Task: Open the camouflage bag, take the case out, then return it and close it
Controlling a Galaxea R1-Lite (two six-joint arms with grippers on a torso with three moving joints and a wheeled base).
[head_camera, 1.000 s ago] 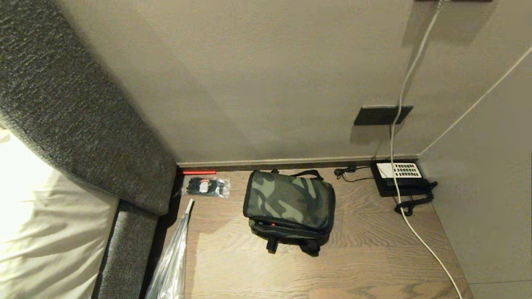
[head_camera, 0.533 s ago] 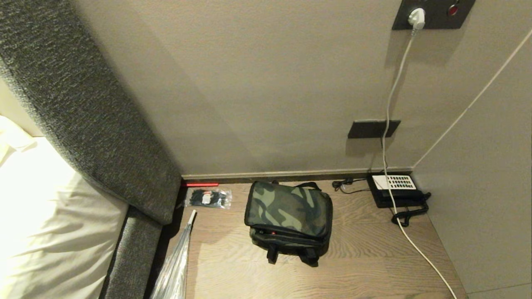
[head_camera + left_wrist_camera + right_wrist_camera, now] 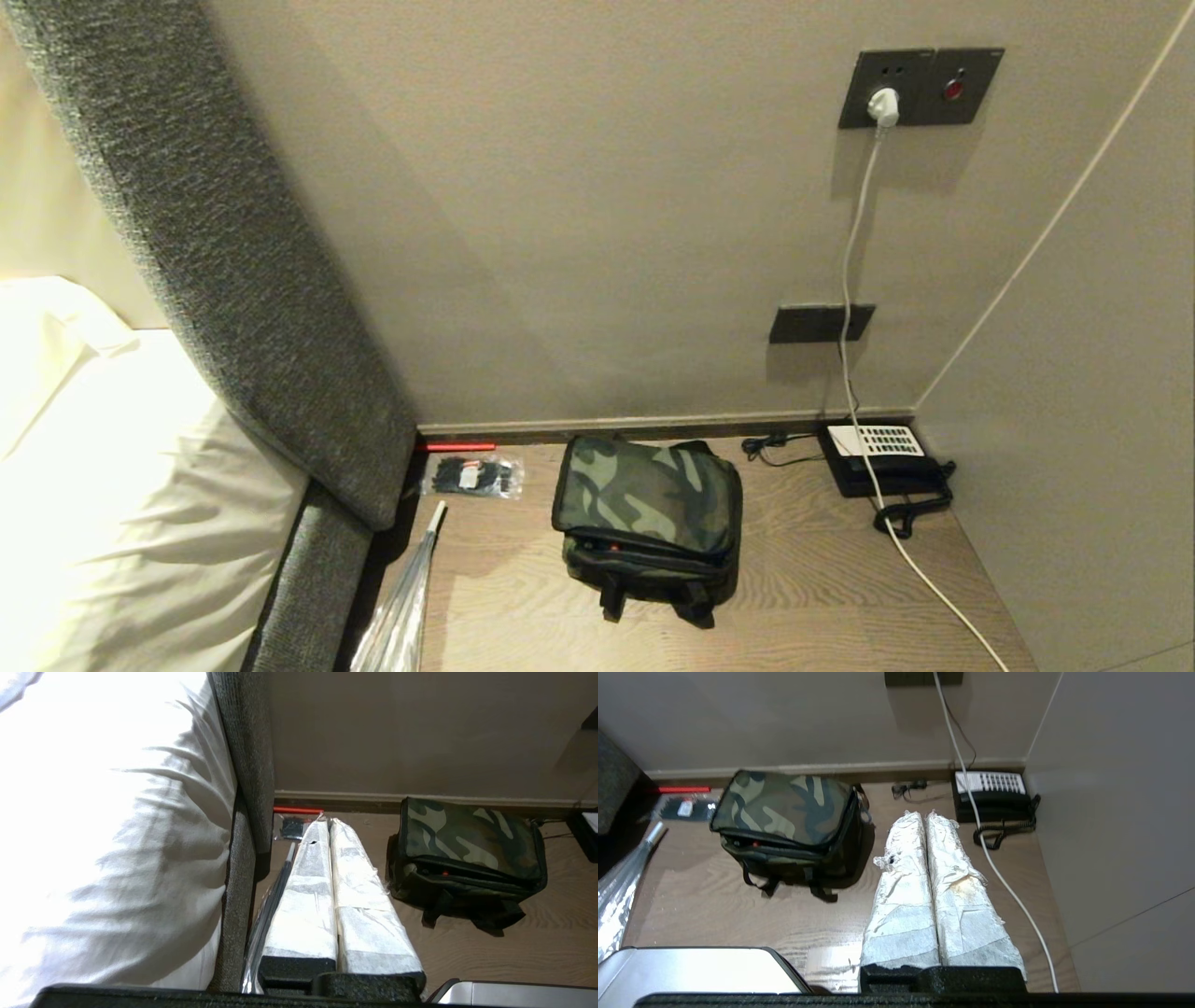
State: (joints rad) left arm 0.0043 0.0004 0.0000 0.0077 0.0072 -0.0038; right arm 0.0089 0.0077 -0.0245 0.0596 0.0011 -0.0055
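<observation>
The camouflage bag (image 3: pixel 644 513) stands closed on the wooden floor (image 3: pixel 822 597) near the back wall, its lid down and black straps hanging at the front; it also shows in the left wrist view (image 3: pixel 467 854) and the right wrist view (image 3: pixel 784 821). The case is hidden. Neither arm appears in the head view. My left gripper (image 3: pixel 327 823) hangs shut and empty to the bag's left, well short of it. My right gripper (image 3: pixel 924 815) is shut and empty to the bag's right, between bag and telephone.
A black desk telephone (image 3: pixel 882 457) sits in the back right corner with a white cable (image 3: pixel 920 569) trailing forward. A clear packet of black ties (image 3: pixel 471 476) and a red stick (image 3: pixel 455 447) lie back left. A plastic-wrapped umbrella (image 3: pixel 401 607) lies beside the grey headboard (image 3: pixel 243 308).
The whole head view has shifted: the camera has tilted up, so bag and floor sit lower in the picture and the wall socket has come into view. Nothing on the floor has moved.
</observation>
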